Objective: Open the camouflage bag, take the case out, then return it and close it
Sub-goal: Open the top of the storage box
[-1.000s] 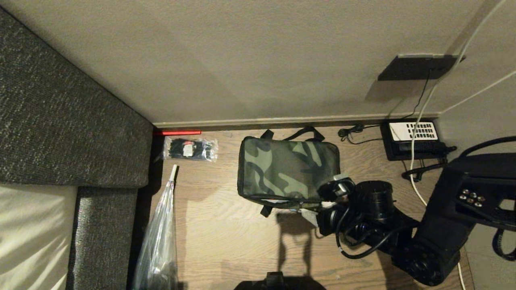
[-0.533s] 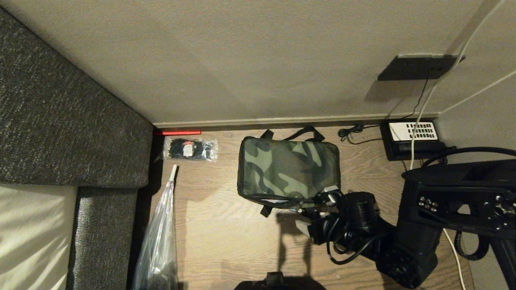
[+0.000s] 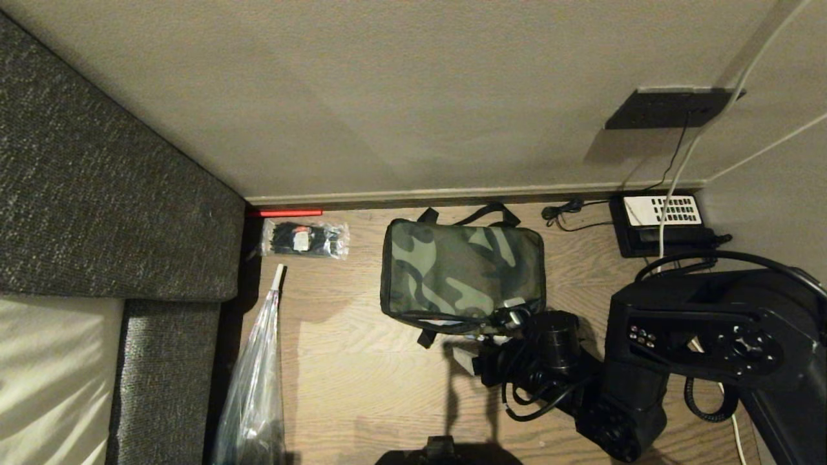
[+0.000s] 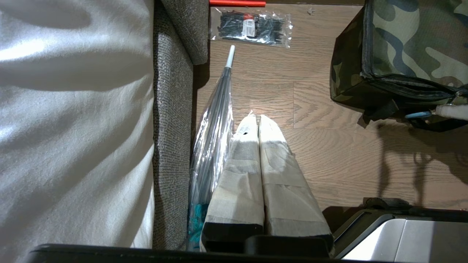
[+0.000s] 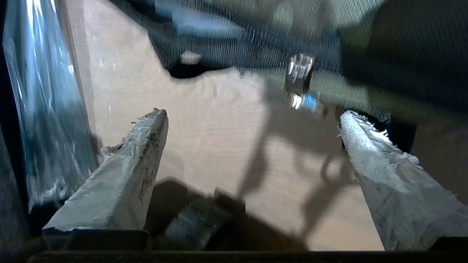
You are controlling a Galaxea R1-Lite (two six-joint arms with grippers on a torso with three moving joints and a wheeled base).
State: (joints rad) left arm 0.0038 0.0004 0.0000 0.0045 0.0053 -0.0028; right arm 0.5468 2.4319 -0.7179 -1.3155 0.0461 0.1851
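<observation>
Camouflage bag (image 3: 462, 271) lies just beyond right gripper (image 5: 252, 117) (jaws spread wide).

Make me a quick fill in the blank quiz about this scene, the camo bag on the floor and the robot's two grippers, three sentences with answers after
1. The lid of the camouflage bag is ____.
2. The right gripper has its fingers spread ____, with nothing between them.
3. The left gripper hangs over the wooden floor with its fingers pressed ____.

Missing words: closed; open; together
</observation>
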